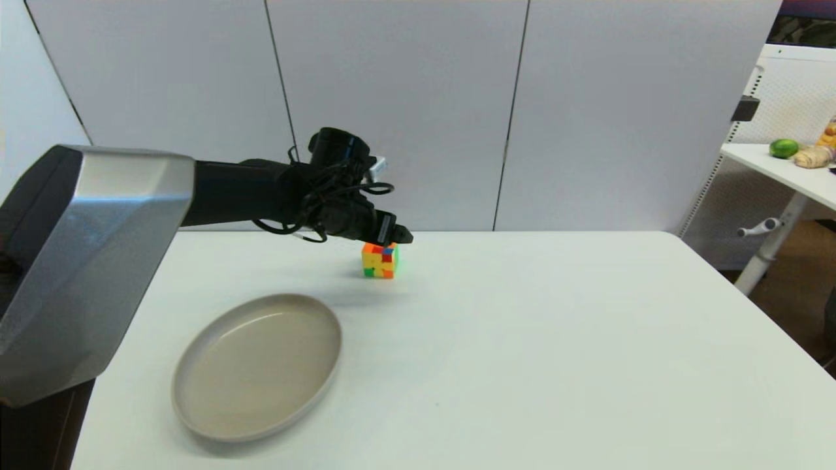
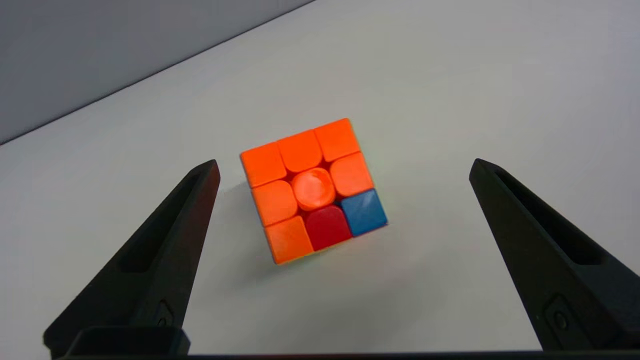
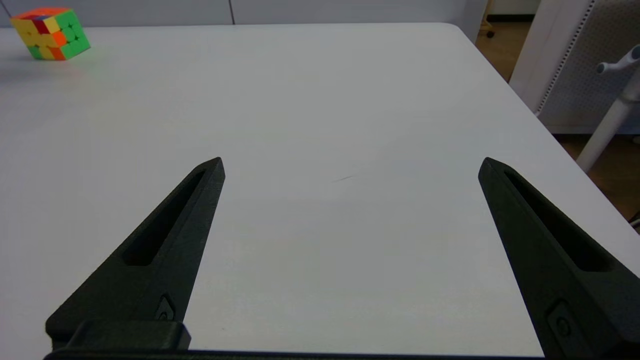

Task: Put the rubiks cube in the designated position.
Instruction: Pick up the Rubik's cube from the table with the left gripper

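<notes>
The rubiks cube (image 1: 380,260) rests on the white table (image 1: 522,339) toward its far side, directly under the left gripper (image 2: 342,165), whose fingers are spread wide and seem to hang clear of it. A beige plate (image 1: 258,365) lies nearer and to the left, well apart. The cube's top is mostly orange with one red and one blue square. The right gripper (image 3: 350,162), also spread, holds nothing over bare tabletop.

My lab test bay, plain white table (image 1: 522,339), bare grey partition panels (image 1: 392,98) behind, white pegboard (image 1: 793,98) beside a second desk (image 1: 777,166).
</notes>
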`<action>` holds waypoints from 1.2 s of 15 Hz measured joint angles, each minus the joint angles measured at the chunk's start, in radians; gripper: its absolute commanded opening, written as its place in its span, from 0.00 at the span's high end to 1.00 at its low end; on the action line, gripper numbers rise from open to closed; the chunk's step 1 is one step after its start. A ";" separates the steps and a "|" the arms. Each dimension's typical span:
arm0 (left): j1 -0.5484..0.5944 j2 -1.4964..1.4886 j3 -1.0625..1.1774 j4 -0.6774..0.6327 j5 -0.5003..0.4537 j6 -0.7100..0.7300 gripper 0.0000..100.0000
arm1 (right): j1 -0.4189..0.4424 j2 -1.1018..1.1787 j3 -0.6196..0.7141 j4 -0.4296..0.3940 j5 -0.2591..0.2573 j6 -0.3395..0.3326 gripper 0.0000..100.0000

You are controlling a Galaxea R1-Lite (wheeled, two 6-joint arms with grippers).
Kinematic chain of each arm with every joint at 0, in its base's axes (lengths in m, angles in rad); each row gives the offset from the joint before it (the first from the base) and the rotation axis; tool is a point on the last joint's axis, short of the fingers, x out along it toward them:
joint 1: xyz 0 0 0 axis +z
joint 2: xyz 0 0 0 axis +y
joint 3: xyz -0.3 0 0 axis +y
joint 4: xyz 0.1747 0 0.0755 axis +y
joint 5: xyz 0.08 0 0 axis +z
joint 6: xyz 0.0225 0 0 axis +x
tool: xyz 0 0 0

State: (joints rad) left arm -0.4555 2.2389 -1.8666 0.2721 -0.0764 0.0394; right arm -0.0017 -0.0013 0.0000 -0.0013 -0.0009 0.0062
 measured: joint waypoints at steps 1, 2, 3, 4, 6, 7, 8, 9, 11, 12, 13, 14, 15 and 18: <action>0.000 0.010 -0.010 0.000 0.011 0.000 0.00 | 0.000 0.000 0.000 0.000 0.000 0.000 0.00; 0.000 0.019 -0.021 0.000 0.017 0.000 0.00 | 0.000 0.000 0.000 0.000 0.000 0.000 0.00; 0.000 0.027 -0.027 0.001 0.019 -0.001 0.00 | 0.000 0.000 0.000 0.000 0.000 0.000 0.00; 0.000 0.033 -0.030 0.001 0.019 -0.002 0.00 | 0.000 0.000 0.000 0.000 0.000 0.000 0.00; 0.000 0.041 -0.029 0.003 0.027 -0.001 0.00 | 0.000 0.000 0.000 0.000 0.001 0.000 0.00; 0.001 0.046 -0.027 0.014 0.034 -0.003 0.00 | 0.000 0.000 0.000 0.000 0.001 0.000 0.00; 0.001 0.052 -0.027 0.023 0.039 -0.002 0.00 | 0.000 0.000 0.000 0.000 0.000 0.000 0.00; 0.002 0.058 -0.029 0.026 0.039 -0.003 0.00 | 0.000 0.000 0.000 0.000 0.000 0.000 0.00; 0.001 0.070 -0.033 0.026 0.041 -0.004 0.00 | 0.000 0.000 0.000 0.000 0.000 0.000 0.00; 0.001 0.076 -0.034 0.025 0.041 -0.004 0.00 | 0.000 0.000 0.000 0.000 0.000 0.000 0.00; 0.001 0.080 -0.035 0.024 0.041 -0.004 0.00 | 0.000 0.000 0.000 0.000 0.000 0.000 0.00; 0.001 0.086 -0.035 0.023 0.041 -0.005 0.00 | 0.000 0.000 0.000 0.000 0.001 0.000 0.00; 0.001 0.090 -0.037 0.023 0.041 -0.006 0.00 | 0.000 0.000 0.000 0.000 0.001 0.000 0.00; 0.003 0.102 -0.043 0.023 0.040 -0.006 1.00 | 0.000 0.000 0.000 0.000 0.000 0.000 0.00</action>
State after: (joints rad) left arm -0.4530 2.3413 -1.9094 0.2949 -0.0364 0.0332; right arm -0.0017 -0.0013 0.0000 -0.0013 -0.0004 0.0062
